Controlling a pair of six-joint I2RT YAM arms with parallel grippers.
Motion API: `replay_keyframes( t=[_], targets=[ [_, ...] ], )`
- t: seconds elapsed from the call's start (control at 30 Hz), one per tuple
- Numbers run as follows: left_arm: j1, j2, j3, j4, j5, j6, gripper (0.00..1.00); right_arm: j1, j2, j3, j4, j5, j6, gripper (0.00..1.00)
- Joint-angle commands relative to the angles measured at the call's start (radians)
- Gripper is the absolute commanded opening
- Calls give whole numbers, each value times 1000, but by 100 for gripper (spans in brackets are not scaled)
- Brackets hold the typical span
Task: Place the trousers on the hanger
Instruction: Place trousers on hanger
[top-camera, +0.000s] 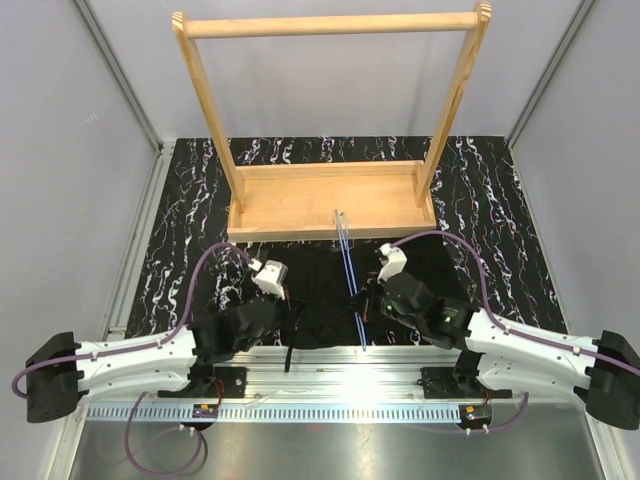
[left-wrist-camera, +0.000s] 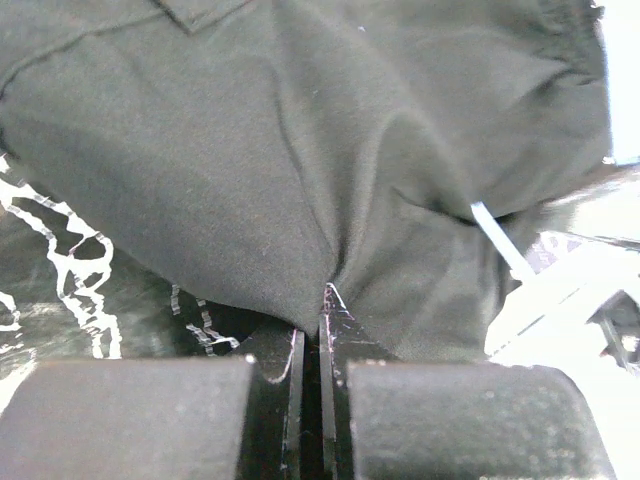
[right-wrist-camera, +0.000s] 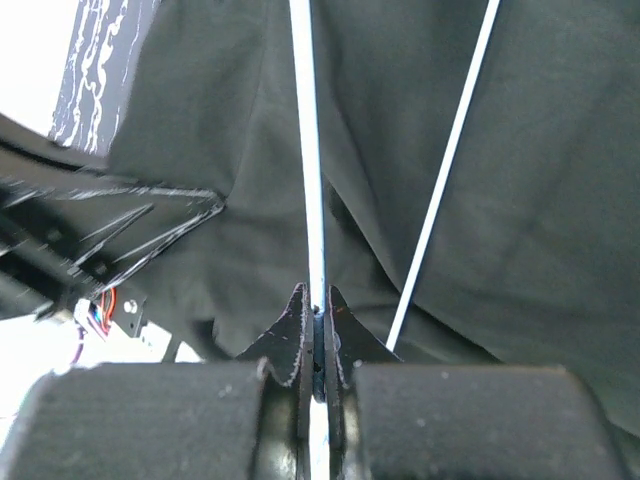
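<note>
The black trousers (top-camera: 320, 290) lie crumpled on the table in front of the wooden rack. They fill the left wrist view (left-wrist-camera: 300, 150) and the right wrist view (right-wrist-camera: 550, 200). The light-blue wire hanger (top-camera: 350, 275) stands on edge over the trousers, running from the rack base toward the near edge. My right gripper (top-camera: 369, 300) is shut on one wire of the hanger (right-wrist-camera: 306, 150), with its tips (right-wrist-camera: 317, 305) pinching the wire. My left gripper (top-camera: 288, 305) is shut on a fold of the trousers (left-wrist-camera: 320, 305). A bit of the hanger (left-wrist-camera: 498, 240) shows at its right.
The light wooden rack (top-camera: 330, 200) stands at the back, with its top bar (top-camera: 330, 25) high above its base. The black marbled table top (top-camera: 180, 230) shows on both sides. A metal rail (top-camera: 340, 375) with the arm bases runs along the near edge.
</note>
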Motion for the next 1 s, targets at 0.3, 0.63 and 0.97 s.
replay_keyframes(
  t=[0.3,0.63,0.97],
  targets=[
    [-98,-120,185,-20,-72,79,0,51,-40,-42,43,73,57,0],
    [-99,121,241,285,109,237,0,112,-140,-54,-21,96,54,0],
    [-98,428,283,572,209,300,0,157,-293,-28,-174,153,60,0]
  ],
)
